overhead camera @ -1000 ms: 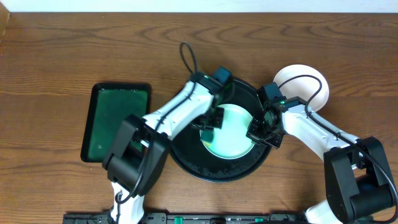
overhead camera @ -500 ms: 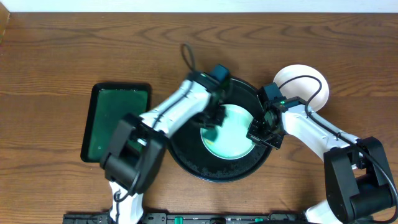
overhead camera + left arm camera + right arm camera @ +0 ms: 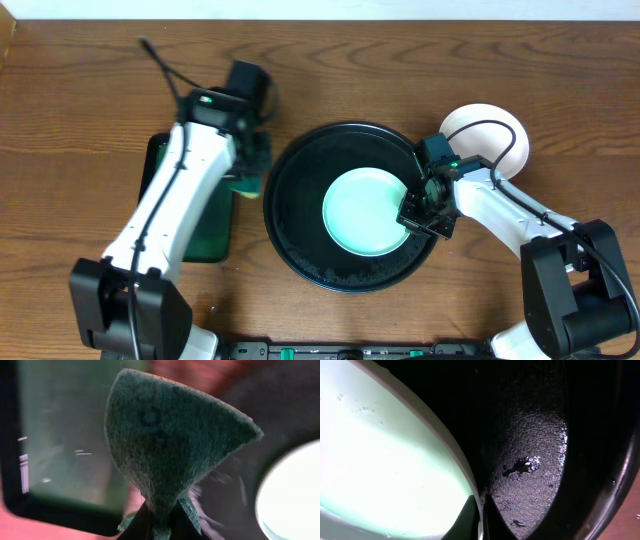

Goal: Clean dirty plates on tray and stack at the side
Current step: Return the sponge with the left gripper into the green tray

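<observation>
Now the left claw [image 3: 252, 172], clenched on the scrub pad [image 3: 170, 445], has swung off the plate [image 3: 365, 212] to the green tray [image 3: 210, 232] at the counter's [image 3: 80, 80] left. The right claw [image 3: 418, 212] keeps pinching the plate's rim. The plate sits in the middle of the black tray [image 3: 290, 245], still green-tinted. Likely putting the pad down, wiping finished.

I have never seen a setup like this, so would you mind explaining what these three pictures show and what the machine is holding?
This is a two-armed robot at a wooden table. One picture looks down from above; the other two come from a camera on each wrist. The left gripper is shut on a green sponge by the green tray. The right gripper pinches the rim of a plate lying in the round black tray. A second plate sits beside that tray.
</observation>
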Controlling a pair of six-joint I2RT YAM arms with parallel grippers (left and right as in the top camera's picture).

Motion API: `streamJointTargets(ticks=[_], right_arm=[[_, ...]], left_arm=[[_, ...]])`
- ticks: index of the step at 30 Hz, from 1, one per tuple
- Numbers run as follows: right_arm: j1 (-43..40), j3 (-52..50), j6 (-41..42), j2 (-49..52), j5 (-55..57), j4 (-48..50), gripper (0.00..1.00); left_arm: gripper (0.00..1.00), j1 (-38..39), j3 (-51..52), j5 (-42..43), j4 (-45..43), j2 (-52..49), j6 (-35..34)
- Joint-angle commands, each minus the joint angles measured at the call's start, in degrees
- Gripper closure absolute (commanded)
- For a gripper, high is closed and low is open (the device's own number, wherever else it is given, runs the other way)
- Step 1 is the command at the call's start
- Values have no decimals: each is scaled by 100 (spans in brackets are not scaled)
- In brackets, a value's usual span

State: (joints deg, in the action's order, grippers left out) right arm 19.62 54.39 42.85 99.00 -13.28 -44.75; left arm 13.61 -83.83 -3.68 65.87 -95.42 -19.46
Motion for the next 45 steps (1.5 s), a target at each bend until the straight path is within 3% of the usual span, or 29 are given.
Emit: streamJointTargets(ticks=[1, 6, 10, 18, 19, 23, 26, 36, 45], right_arm=[[-120, -46, -184, 140, 413, -92, 99], [-120, -46, -291, 140, 398, -125, 99], [-120, -46, -289, 140, 396, -125, 99], [-120, -46, -339, 140, 393, -136, 99], [-120, -46, -358, 140, 393, -138, 99], [-120, -46, -398, 140, 378, -138, 99], [-120, -46, -398, 140, 376, -138, 99], [-120, -44, -581, 140, 374, -101, 99], [-74, 50, -1801, 66, -229, 289, 99]], left_arm=[[93, -706, 223, -431, 9, -125, -164], [93, -1718, 363, -372, -153, -350, -155], [93, -2256, 365, 361, -321, -586, 278], [91, -2387, 369, 476, -450, -1226, 466], [86, -2387, 369, 476, -450, -1309, 466], [45, -2387, 369, 481, -450, -1545, 466], [32, -2387, 369, 481, -446, -1593, 459], [32, -2306, 367, 780, -173, -461, 343], [31, -1862, 367, 1233, 251, 1635, 164]])
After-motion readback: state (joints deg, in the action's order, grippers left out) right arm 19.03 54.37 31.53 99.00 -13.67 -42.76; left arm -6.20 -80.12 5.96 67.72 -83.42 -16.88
